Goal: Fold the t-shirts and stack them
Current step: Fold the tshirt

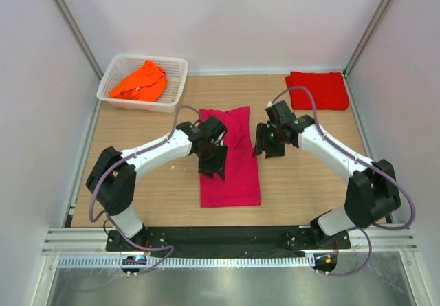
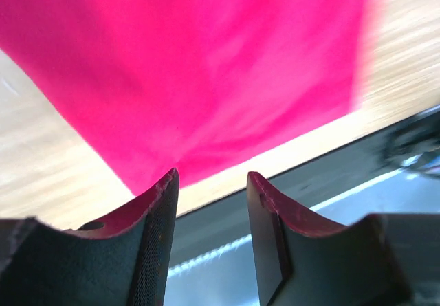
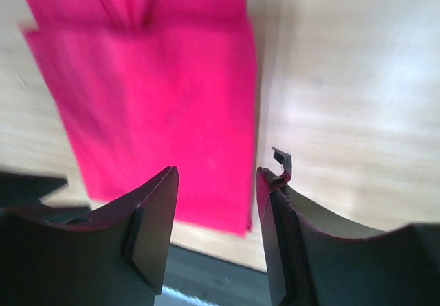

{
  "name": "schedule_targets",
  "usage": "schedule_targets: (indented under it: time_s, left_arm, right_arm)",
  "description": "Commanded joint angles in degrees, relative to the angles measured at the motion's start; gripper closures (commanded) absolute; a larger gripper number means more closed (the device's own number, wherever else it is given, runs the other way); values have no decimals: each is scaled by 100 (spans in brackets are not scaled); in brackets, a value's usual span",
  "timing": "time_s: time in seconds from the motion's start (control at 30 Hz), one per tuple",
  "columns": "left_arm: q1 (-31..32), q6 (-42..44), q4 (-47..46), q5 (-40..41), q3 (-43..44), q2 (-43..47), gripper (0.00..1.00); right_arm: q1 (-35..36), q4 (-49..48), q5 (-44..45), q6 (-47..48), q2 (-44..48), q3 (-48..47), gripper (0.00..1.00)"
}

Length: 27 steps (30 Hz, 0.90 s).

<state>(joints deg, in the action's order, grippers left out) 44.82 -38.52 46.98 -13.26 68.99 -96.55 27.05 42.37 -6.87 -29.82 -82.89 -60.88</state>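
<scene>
While left claw and right claw gape empty, red shirt is folded, pink shirt half-done, orange shirt not started.

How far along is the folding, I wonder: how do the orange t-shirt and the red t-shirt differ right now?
The orange t-shirt lies crumpled in a heap, while the red t-shirt is folded into a flat, neat rectangle. The orange t-shirt sits inside the white basket at the far left, while the red t-shirt lies directly on the table at the far right. Both are plain cloth with no print showing.
</scene>
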Motion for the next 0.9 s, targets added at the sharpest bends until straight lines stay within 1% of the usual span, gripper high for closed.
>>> schedule_targets:
  time_s: [0.0, 0.03, 0.07, 0.1, 0.13, 0.17, 0.2, 0.23, 0.27, 0.3, 0.37, 0.4, 0.47, 0.5, 0.57, 0.7, 0.8, 0.87]
  left_arm:
    - [-350, 546, 303, 491, 1262, 58, 55]
    - [-586, 617, 285, 491, 1449, -29, 55]
    - [-745, 688, 268, 395, 1642, -300, 57]
    - [-886, 732, 259, 307, 1887, -451, 59]
    - [-1018, 810, 259, 236, 2308, -652, 60]
    - [-1271, 855, 241, 157, 2538, -820, 61]
    - [-1361, 864, 163, 78, 2723, -1161, 62]
    - [-1466, 881, 110, -1, 3099, -1321, 63]
    - [-1624, 873, 40, -80, 3242, -1461, 64]
    - [-1695, 873, -257, -272, 3339, -1750, 65]
    - [-1862, 768, -583, -484, 3533, -2006, 66]
    - [-1897, 724, -698, -642, 3594, -2234, 66]
    - [-1959, 601, -1015, -730, 3709, -2464, 67]
    - [-1977, 566, -1120, -757, 3718, -2561, 68]
    - [-1986, 504, -1402, -845, 3718, -2807, 68]
    - [-2082, 364, -1517, -661, 3753, -3211, 68]
    - [-2223, 284, -1184, -582, 3893, -3519, 71]
    - [-2337, 275, -929, -485, 3894, -3660, 71]
  right_arm:
    - [-349, -334, 73, 117, -847, -1115, 44]
    - [-410, -378, 37, 143, -1051, -1362, 44]
    - [-454, -396, 28, 178, -1271, -1600, 44]
    - [-559, -405, -7, 179, -1717, -2081, 44]
    - [-621, -422, -111, 187, -1930, -2320, 44]
    - [-674, -423, -121, 170, -2159, -2566, 44]
    - [-727, -449, -112, 170, -2335, -2987, 44]
    - [-745, -536, -112, 179, -2693, -3174, 44]
    - [-762, -632, -130, 170, -2836, -3332, 45]
    - [-815, -755, -165, 135, -2968, -3525, 50]
    - [-876, -1186, -392, -57, -3346, -3658, 61]
    - [-903, -1292, -481, -120, -3495, -3807, 72]
    - [-921, -1433, -630, -208, -3873, -4001, 83]
    - [-912, -1451, -796, -260, -3971, -4158, 89]
    - [-929, -1652, -947, -331, -4190, -4186, 93]
    - [-999, -1680, -982, -384, -4490, -4143, 97]
    - [-1096, -1619, -974, -323, -4630, -4002, 97]
    - [-1175, -1461, -930, -235, -4727, -4019, 98]
